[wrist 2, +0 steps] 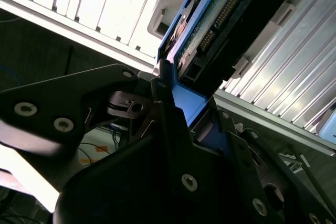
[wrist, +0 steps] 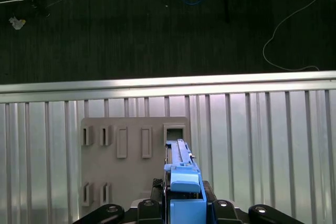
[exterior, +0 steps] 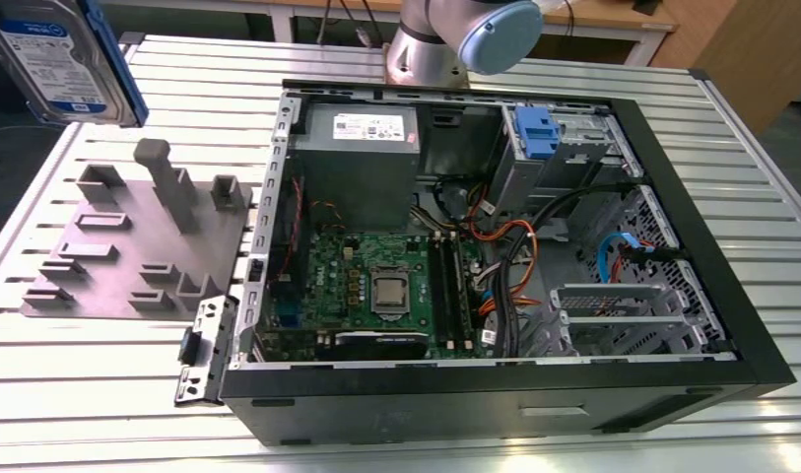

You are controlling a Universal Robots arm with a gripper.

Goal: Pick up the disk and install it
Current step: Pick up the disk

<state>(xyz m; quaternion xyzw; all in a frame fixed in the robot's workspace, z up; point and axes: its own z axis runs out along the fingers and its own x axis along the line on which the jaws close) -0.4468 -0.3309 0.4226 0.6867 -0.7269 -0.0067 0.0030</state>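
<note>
1. Disk (exterior: 61, 59): far from the exterior camera. It is held up in the air, label side to that camera, above the worktop (exterior: 85, 379) at its far corner on the exterior view's left. It touches neither the worktop nor anything on it.
2. Gripper (wrist 2: 184, 106): clenched on the disk. In the second wrist view its black fingers (wrist 2: 167, 124) press on either side of the bracket (wrist: 184, 190) at one end of the drive. The rest of the disk juts out beyond them unsupported.
3. Below the load: in the first wrist view the disk hangs edge-on over the grey fixture plate (exterior: 124, 256). That plate lies near the worktop edge on the exterior view's left, just beside the open computer case (exterior: 479, 399).
4. Progress, as a judgement: the pick-up is done and the install is not. The drive bay with the small blue latch (exterior: 534, 133), at the far side of the case, holds no disk.
5. Handling, as a judgement:
   - The body is a stiff metal slab, dense for its bulk and smooth-sided. It will not give under the grip, but it could slide if the grip is light.
   - The underside carries a bare circuit board (wrist 2: 210, 24) and a connector (wrist 2: 231, 3). Both are fragile and should take no contact or knocks.
   - The plastic bracket is the proper place to hold the disk. It may flex a little, so a grip at one end leaves the far end free to sag or twist.
</note>
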